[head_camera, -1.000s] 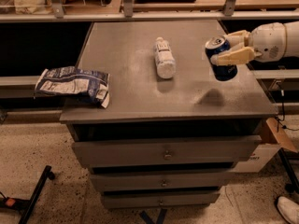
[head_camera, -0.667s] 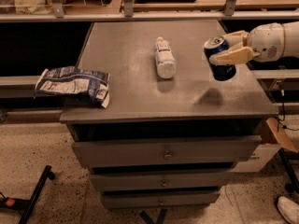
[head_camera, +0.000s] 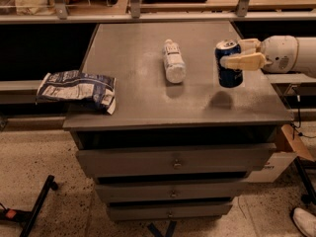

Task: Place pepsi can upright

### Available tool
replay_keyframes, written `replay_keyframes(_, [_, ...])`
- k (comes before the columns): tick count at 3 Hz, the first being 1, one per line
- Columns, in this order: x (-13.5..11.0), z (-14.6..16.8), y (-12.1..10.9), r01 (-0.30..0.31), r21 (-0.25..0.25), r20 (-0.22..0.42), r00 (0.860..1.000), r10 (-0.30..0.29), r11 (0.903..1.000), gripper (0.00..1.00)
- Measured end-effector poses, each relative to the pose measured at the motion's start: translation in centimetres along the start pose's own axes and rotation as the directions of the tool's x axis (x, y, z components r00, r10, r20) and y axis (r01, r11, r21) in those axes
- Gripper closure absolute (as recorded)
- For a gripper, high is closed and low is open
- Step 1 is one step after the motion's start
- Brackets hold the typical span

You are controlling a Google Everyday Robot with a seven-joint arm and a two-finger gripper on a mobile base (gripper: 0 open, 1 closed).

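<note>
The pepsi can (head_camera: 229,69) is dark blue with a silver top. It is held nearly upright, a little above the right side of the grey cabinet top (head_camera: 143,98), with its shadow on the surface below it. My gripper (head_camera: 236,54) reaches in from the right on a white arm (head_camera: 289,55). Its cream fingers (head_camera: 244,61) are shut on the can's upper part.
A white plastic bottle (head_camera: 174,61) lies on its side in the middle of the top. A blue-and-white snack bag (head_camera: 78,89) lies at the left front corner, overhanging the edge. Drawers (head_camera: 173,161) are below. A shelf rail (head_camera: 148,17) runs behind.
The can has turned from slightly tilted to nearly upright and moved a little to the left in my gripper. The bottle and bag have not moved.
</note>
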State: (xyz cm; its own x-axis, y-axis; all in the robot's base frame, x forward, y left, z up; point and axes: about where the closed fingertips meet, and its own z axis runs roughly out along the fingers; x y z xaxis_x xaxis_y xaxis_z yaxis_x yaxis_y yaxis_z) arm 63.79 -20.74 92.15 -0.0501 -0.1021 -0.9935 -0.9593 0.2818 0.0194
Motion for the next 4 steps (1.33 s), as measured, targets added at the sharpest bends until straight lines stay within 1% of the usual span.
replay_keyframes(1, [0.1,0.0,-0.1,-0.084,-0.004,0.143,0.986,0.084,0.9965,1.0])
replay_keyframes(2, [0.6,-0.2,-0.3,-0.151,-0.009,0.234,0.961,0.149,0.9886,1.0])
replay_keyframes(3, [0.9,-0.4,-0.4,-0.15,-0.011,0.282,0.948,0.147,0.9887,0.82])
replay_keyframes(4, [1.3,-0.9,-0.5,-0.114,-0.005,0.308,0.945,0.11,0.9935,0.59])
